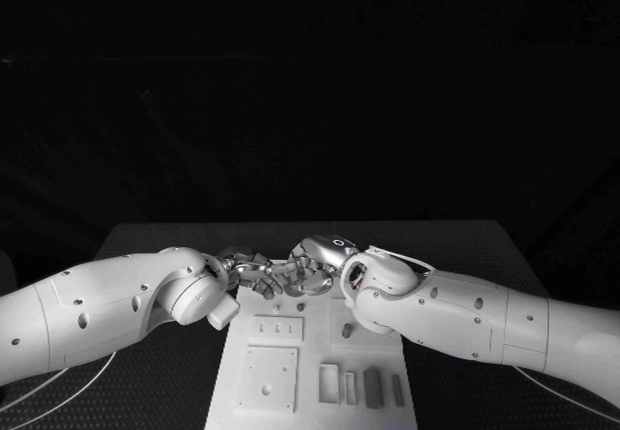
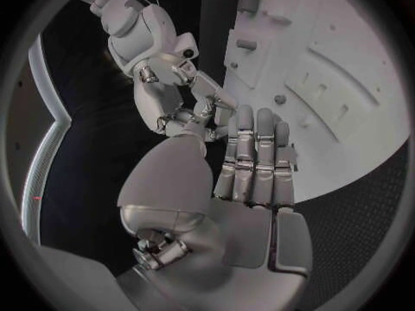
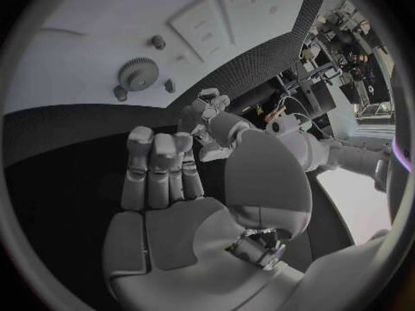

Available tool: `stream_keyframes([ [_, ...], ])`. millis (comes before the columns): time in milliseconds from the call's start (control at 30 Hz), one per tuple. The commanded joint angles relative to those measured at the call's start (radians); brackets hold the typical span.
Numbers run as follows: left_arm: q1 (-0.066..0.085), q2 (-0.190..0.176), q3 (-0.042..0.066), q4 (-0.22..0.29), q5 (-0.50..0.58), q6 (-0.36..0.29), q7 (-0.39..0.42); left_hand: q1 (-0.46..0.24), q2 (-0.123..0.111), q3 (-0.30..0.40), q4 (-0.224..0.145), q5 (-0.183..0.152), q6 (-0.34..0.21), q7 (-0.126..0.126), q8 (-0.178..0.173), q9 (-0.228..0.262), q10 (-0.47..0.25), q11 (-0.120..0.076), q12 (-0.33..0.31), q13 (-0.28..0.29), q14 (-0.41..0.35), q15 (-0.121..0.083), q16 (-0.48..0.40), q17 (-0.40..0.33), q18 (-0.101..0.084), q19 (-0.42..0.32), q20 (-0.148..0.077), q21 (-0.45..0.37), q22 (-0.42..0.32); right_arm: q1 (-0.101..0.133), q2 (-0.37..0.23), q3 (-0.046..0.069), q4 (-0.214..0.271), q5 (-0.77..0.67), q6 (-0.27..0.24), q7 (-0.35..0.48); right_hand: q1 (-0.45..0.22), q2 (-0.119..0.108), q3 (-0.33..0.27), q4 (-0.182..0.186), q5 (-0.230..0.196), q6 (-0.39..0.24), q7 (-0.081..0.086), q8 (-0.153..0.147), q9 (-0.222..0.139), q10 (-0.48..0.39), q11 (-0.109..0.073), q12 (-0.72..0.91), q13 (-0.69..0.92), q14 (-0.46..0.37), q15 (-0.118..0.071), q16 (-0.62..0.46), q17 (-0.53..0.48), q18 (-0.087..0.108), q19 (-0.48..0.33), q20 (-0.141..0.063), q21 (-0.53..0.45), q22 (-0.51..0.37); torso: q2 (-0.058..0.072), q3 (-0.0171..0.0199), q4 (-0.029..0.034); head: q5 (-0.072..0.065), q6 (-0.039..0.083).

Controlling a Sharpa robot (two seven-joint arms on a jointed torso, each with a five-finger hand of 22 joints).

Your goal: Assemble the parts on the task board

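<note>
The white task board (image 1: 310, 408) lies lengthwise on the table in front of me. Over its far end my left hand (image 1: 254, 271) and right hand (image 1: 310, 267) meet, fingertips close together. In the left wrist view my left hand (image 2: 255, 162) has its fingers stretched out side by side, and the right hand (image 2: 184, 97) hangs just past its thumb. The right hand (image 3: 160, 166) shows curled fingers, with the left hand (image 3: 207, 116) beyond them. I see no part in either hand. Several grey parts (image 1: 372, 387) stand at the board's near end. A gear (image 3: 137, 72) lies on the board.
Two recessed plates (image 1: 277, 329) (image 1: 269, 376) sit on the board's left side and a small peg (image 1: 347, 330) stands near its middle. Black table (image 1: 155, 385) flanks the board on both sides. Both forearms slant across the board's far corners.
</note>
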Motion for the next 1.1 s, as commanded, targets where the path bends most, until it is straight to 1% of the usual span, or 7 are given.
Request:
stream_keyframes([
  [33,0.001,0.004,0.0,0.001,-0.015,0.004,-0.006,-0.002,-0.002,0.007,-0.001,0.007,-0.004,-0.002,-0.007,0.004,-0.014,0.001,0.005,0.002,-0.008,-0.006,0.003,-0.002,-0.015,-0.002,-0.011,0.006,-0.002,-0.001,0.002,0.0,0.005,-0.015,0.011,-0.001,0.011,-0.003,0.005,0.0,0.003,0.069,0.039,0.03,0.048,0.007,0.001,-0.004,-0.002,0.008,0.001,0.005,-0.001,0.014,0.009,-0.001,0.006,-0.001,0.0,-0.0017,0.0021,-0.001,-0.002],
  [300,0.001,0.005,-0.003,0.003,-0.03,0.009,-0.015,0.009,-0.004,0.008,-0.002,0.009,-0.011,0.002,-0.021,0.009,-0.025,0.005,0.009,0.003,-0.014,-0.003,0.001,-0.006,-0.015,-0.004,-0.009,0.007,-0.002,-0.001,0.005,0.0,0.008,-0.015,0.015,-0.001,0.011,-0.003,0.006,-0.001,0.003,0.069,0.039,0.03,0.049,0.007,0.001,-0.004,-0.002,0.008,0.001,0.005,-0.001,0.014,0.009,-0.001,0.006,-0.001,0.0,-0.0014,0.0,0.001,-0.004],
  [467,0.001,0.006,-0.003,0.006,-0.031,0.03,-0.019,0.019,-0.003,0.009,-0.002,0.011,-0.007,0.002,-0.025,0.013,-0.026,0.004,0.014,0.005,-0.013,-0.003,0.003,-0.007,-0.015,-0.005,-0.009,0.008,-0.002,-0.001,0.007,0.0,0.01,-0.015,0.021,-0.003,0.011,-0.003,0.007,-0.001,0.004,0.07,0.039,0.03,0.049,0.008,0.001,-0.004,-0.002,0.009,0.001,0.004,-0.001,0.014,0.01,-0.001,0.006,-0.002,0.0,-0.0018,0.0002,0.002,-0.006],
  [600,0.001,0.007,-0.003,0.01,-0.038,0.036,-0.023,0.028,0.0,0.009,-0.002,0.017,-0.003,0.0,-0.028,0.015,-0.025,0.003,0.019,0.008,-0.011,-0.004,0.006,-0.008,-0.014,-0.004,-0.009,0.009,-0.002,-0.001,0.009,0.0,0.011,-0.015,0.022,-0.003,0.011,-0.003,0.008,-0.001,0.004,0.07,0.039,0.03,0.049,0.008,0.001,-0.004,-0.002,0.009,0.001,0.004,-0.002,0.014,0.01,-0.001,0.006,-0.002,0.0,-0.0012,0.0003,0.002,-0.007],
  [767,0.001,0.008,-0.003,0.006,-0.039,0.03,-0.024,0.043,0.0,0.005,-0.002,0.034,0.004,-0.001,-0.036,0.019,-0.026,0.002,0.026,0.011,-0.009,-0.004,0.01,-0.009,-0.015,-0.004,-0.009,0.011,-0.002,-0.001,0.011,0.0,0.014,-0.015,0.028,-0.003,0.011,-0.003,0.008,-0.002,0.004,0.07,0.039,0.03,0.049,0.008,0.001,-0.005,-0.002,0.009,0.001,0.004,-0.002,0.014,0.01,-0.001,0.006,-0.002,0.0,-0.0011,0.0005,0.001,-0.007],
  [933,0.001,0.009,-0.003,0.008,-0.039,0.032,-0.025,0.051,0.003,0.004,-0.003,0.041,0.009,-0.002,-0.039,0.022,-0.026,0.001,0.031,0.013,-0.008,-0.005,0.013,-0.01,-0.015,-0.003,-0.01,0.012,-0.003,-0.001,0.014,0.0,0.013,-0.015,0.029,-0.004,0.011,-0.003,0.009,-0.002,0.005,0.07,0.039,0.03,0.049,0.009,0.001,-0.005,-0.002,0.01,0.001,0.004,-0.002,0.014,0.01,-0.001,0.007,-0.002,0.0,-0.0007,0.0003,0.001,-0.007],
  [1100,0.001,0.01,-0.003,0.009,-0.039,0.032,-0.026,0.082,0.016,0.0,-0.003,0.063,0.015,-0.003,-0.049,0.028,-0.03,0.0,0.039,0.016,-0.008,-0.006,0.016,-0.013,-0.016,-0.003,-0.011,0.014,-0.004,-0.001,0.017,0.0,0.011,-0.015,0.031,-0.004,0.011,-0.003,0.01,-0.002,0.005,0.07,0.039,0.03,0.049,0.009,0.001,-0.005,-0.002,0.01,0.001,0.004,-0.002,0.014,0.01,-0.001,0.007,-0.002,0.0,-0.0007,0.0002,0.001,-0.009],
])
